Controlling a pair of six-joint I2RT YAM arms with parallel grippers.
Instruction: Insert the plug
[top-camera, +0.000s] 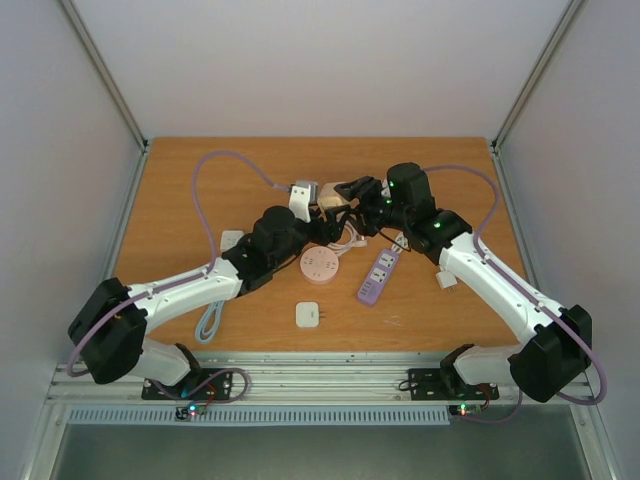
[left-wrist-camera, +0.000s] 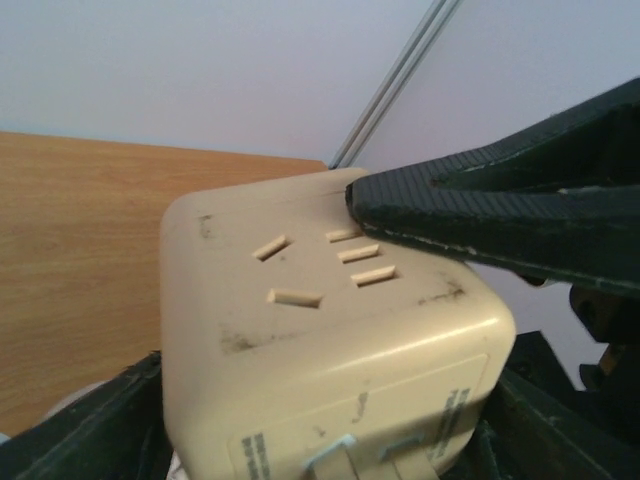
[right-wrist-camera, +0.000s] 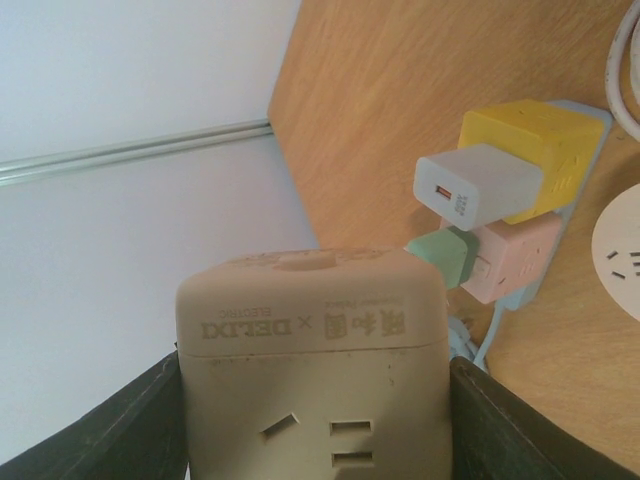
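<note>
Two hands meet over the back of the counter (top-camera: 180, 200): the left hand (top-camera: 325, 212) and the right hand (top-camera: 356, 192) are both clamped on a beige socket cube (top-camera: 334, 195), apparently lifted off the wood. Nothing looks plugged into the cube yet. The cube's visible slots are empty, and the purple power strip (top-camera: 378, 276) lies apart, nearer the arms. Only the left wrist camera shows the right hand's finger (left-wrist-camera: 500, 215) pressing the slotted face. Only the right wrist camera shows the maker's lettering, and beyond it a yellow block (right-wrist-camera: 525, 135), a white charger (right-wrist-camera: 475, 185) and a pink block (right-wrist-camera: 515, 255).
</note>
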